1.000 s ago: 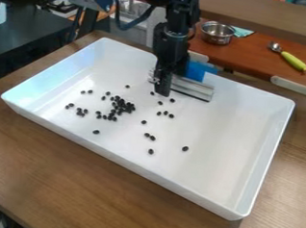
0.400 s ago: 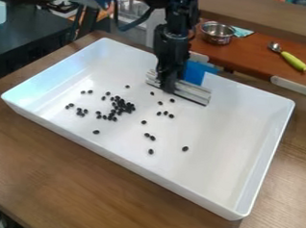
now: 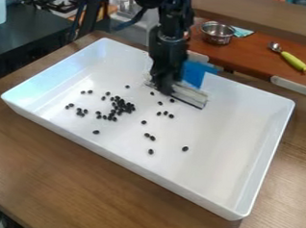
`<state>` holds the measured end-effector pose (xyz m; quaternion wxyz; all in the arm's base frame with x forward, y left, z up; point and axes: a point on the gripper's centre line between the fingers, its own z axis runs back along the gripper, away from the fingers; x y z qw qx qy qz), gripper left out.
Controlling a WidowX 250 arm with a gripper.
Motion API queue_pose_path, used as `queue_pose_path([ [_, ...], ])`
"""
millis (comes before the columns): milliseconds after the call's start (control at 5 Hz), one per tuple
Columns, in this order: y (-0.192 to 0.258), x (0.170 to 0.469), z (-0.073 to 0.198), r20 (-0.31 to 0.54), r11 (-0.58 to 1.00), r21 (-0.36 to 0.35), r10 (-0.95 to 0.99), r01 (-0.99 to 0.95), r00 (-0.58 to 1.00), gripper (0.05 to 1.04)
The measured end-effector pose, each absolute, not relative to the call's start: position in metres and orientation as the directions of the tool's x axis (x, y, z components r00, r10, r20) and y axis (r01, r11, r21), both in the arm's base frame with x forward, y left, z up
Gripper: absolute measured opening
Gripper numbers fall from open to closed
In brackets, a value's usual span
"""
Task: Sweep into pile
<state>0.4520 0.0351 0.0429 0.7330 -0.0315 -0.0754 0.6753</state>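
Note:
My black gripper (image 3: 163, 86) hangs over the back middle of the white tray (image 3: 209, 194), shut on a sweeping tool (image 3: 191, 95) with a pale, flat blade; the blue behind it is tape on the tray's back wall. The blade slants down to the right, low by the tray floor; whether it touches the floor I cannot tell. Small dark beans (image 3: 121, 105) form a loose cluster left of the tray's middle. Several others lie scattered: some left of the cluster, one bean (image 3: 185, 148) farthest right, and a few just in front of the blade.
Behind the tray, a reddish-brown counter holds a metal bowl (image 3: 217, 33), a green cloth (image 3: 241, 32) and a spoon with a yellow-green handle (image 3: 293, 61). The tray's raised walls surround the beans. A dark surface (image 3: 24, 37) stands at the back left.
The gripper and its tool have moved slightly forward and to the left, toward the nearest beans, and the arm leans a little differently. The beans lie where they were.

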Motion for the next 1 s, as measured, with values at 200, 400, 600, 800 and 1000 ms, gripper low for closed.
queue_pose_path([
  [200, 0.043, 0.437, 0.043, 0.081, 0.115, -0.158, 0.991, -0.981, 0.103, 0.387],
  [400, 0.049, 0.418, 0.042, 0.076, 0.136, -0.155, 0.989, -0.979, 0.125, 0.387],
  [600, 0.055, 0.394, 0.042, 0.067, 0.154, -0.151, 0.987, -0.977, 0.145, 0.387],
  [800, 0.06, 0.375, 0.039, 0.072, 0.149, -0.152, 0.988, -0.977, 0.14, 0.387],
  [1000, 0.068, 0.355, 0.039, 0.073, 0.145, -0.14, 0.988, -0.979, 0.136, 0.387],
])
